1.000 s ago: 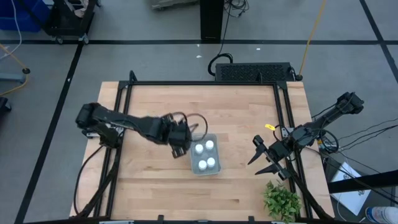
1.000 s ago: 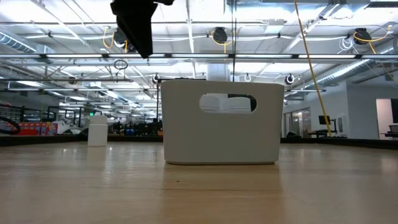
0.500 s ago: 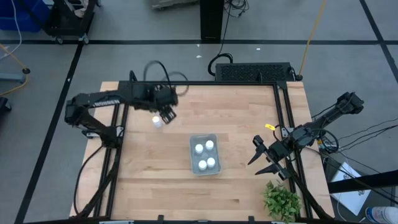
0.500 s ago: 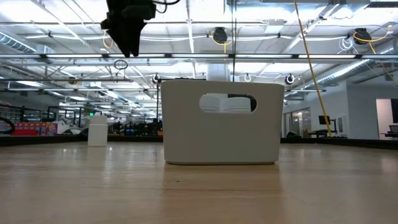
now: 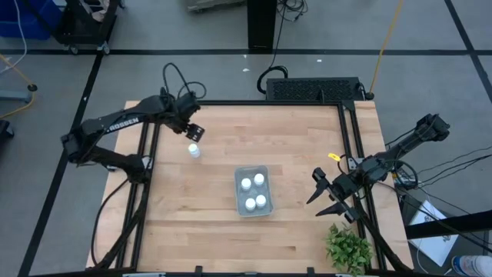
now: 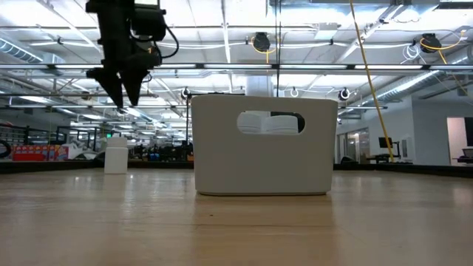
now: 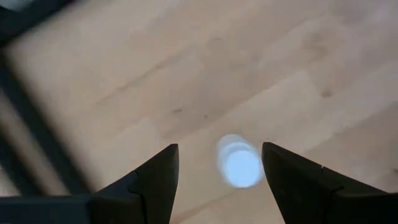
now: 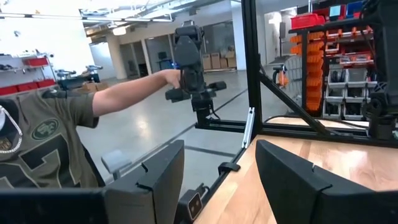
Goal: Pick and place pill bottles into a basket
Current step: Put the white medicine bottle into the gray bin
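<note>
One white pill bottle [image 5: 194,150] stands upright on the wooden table, left of the basket and toward the far edge; it also shows in the low view [image 6: 116,159]. My left gripper [image 5: 192,132] is open above it, fingers pointing down [image 6: 122,100]. In the left wrist view the bottle [image 7: 238,163] shows below, between the fingers. The pale basket [image 5: 252,171] stands mid-table with other white bottles [image 5: 252,192] inside; it also shows in the low view [image 6: 262,144]. My right gripper [image 5: 327,196] waits open at the table's right edge.
A green plant [image 5: 347,248] stands at the near right corner. A small yellow thing [image 5: 333,157] lies by the right rail. A black frame [image 5: 254,103] runs round the table. A person with an outstretched arm [image 8: 124,90] shows beyond the table.
My left gripper has gone from the basket's left side toward the table's far left and now stands over the lone bottle. In the low view it has come down toward the bottle. The bottle and the basket have stayed put.
</note>
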